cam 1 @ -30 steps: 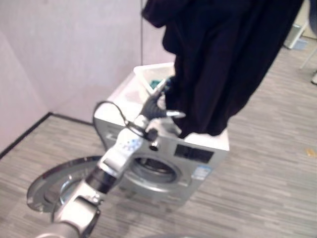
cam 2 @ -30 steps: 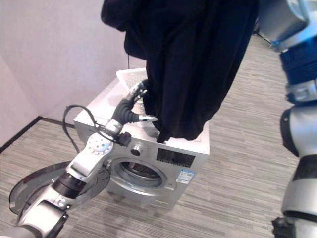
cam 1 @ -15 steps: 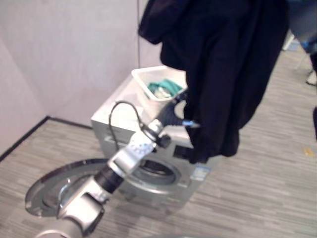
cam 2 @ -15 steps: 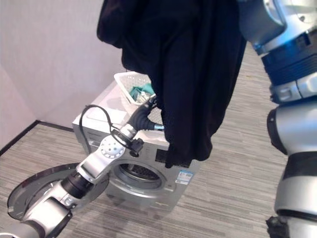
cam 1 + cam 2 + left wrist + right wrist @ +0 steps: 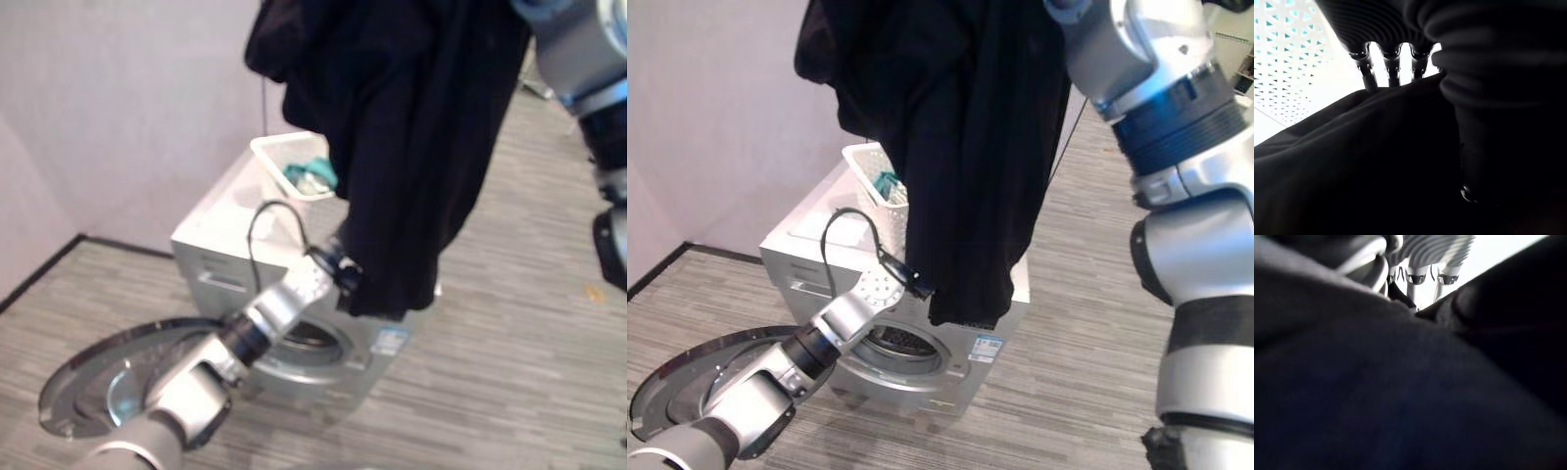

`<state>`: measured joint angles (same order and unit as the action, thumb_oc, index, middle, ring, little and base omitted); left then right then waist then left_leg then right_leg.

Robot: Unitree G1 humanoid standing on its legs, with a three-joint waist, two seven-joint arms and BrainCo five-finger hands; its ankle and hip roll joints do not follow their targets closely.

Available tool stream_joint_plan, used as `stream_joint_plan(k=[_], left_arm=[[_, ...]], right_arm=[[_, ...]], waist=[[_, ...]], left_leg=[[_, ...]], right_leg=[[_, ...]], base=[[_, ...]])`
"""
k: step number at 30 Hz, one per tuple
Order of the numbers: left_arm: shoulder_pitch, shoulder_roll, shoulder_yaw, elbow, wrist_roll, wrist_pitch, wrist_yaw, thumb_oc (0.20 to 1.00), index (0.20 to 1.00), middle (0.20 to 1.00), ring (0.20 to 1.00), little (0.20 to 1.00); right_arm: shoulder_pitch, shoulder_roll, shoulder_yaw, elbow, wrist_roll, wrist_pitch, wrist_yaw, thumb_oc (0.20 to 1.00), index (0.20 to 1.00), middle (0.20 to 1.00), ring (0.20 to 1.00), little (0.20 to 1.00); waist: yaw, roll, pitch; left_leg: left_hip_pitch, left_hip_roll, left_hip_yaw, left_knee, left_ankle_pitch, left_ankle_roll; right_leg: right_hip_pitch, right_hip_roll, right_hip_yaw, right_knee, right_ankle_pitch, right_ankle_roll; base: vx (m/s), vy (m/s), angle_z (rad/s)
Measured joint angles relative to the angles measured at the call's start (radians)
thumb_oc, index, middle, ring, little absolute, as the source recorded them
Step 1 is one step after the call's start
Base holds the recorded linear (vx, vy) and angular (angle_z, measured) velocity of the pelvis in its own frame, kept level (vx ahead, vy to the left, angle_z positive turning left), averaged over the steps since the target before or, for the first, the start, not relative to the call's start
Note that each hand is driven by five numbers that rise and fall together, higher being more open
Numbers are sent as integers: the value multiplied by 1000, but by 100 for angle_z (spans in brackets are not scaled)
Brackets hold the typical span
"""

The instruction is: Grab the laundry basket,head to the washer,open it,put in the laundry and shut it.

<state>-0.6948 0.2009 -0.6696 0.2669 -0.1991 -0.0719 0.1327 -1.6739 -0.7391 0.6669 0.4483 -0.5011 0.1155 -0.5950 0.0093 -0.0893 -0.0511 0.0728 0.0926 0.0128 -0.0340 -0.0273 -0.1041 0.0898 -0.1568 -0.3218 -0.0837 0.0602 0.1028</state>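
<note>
A large black garment (image 5: 411, 147) hangs in the air in front of the washer (image 5: 211, 245), and its lower end reaches the washer's top front edge. My right hand (image 5: 1415, 274) holds it up high, with cloth bunched over the palm and under the thumb. My left arm reaches across the washer's front, and my left hand (image 5: 1381, 24) is pushed into the garment's lower hem (image 5: 377, 294). The washer's round door (image 5: 108, 377) lies swung wide open at the left, so the drum opening (image 5: 896, 343) shows. A white laundry basket (image 5: 279, 162) with teal laundry (image 5: 312, 174) stands on the washer's top.
The washer stands against a pale wall (image 5: 127, 98) in a corner. Striped grey floor (image 5: 519, 372) spreads to the right and in front of it. The open door takes up the floor space to the washer's left.
My left hand has dropped from beside the basket to the garment's lower hem and is now buried in the cloth. The view has shifted, and the basket still shows.
</note>
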Motion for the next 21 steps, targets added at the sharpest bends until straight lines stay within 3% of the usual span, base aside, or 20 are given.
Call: stream_joint_plan(k=[12,21], left_arm=[[-25,1,41,0,-22,-3,45,1000,1000,1000,1000,1000],[-55,-32,52,0,-151,-10,61,1000,1000,1000,1000,1000]], right_arm=[[33,1,-36,0,2,1,-5,200,200,200,200,200],[35,2,-38,-1,2,2,-5,200,200,200,200,200]], waist=[[-5,8,-5],[-8,12,-9]], left_leg=[[2,2,5,-1,0,0],[11,1,9,-17,5,3]], right_leg=[[-1,0,5,0,2,-1],[-3,0,8,0,2,0]], base=[[1,0,0],[-1,0,0]])
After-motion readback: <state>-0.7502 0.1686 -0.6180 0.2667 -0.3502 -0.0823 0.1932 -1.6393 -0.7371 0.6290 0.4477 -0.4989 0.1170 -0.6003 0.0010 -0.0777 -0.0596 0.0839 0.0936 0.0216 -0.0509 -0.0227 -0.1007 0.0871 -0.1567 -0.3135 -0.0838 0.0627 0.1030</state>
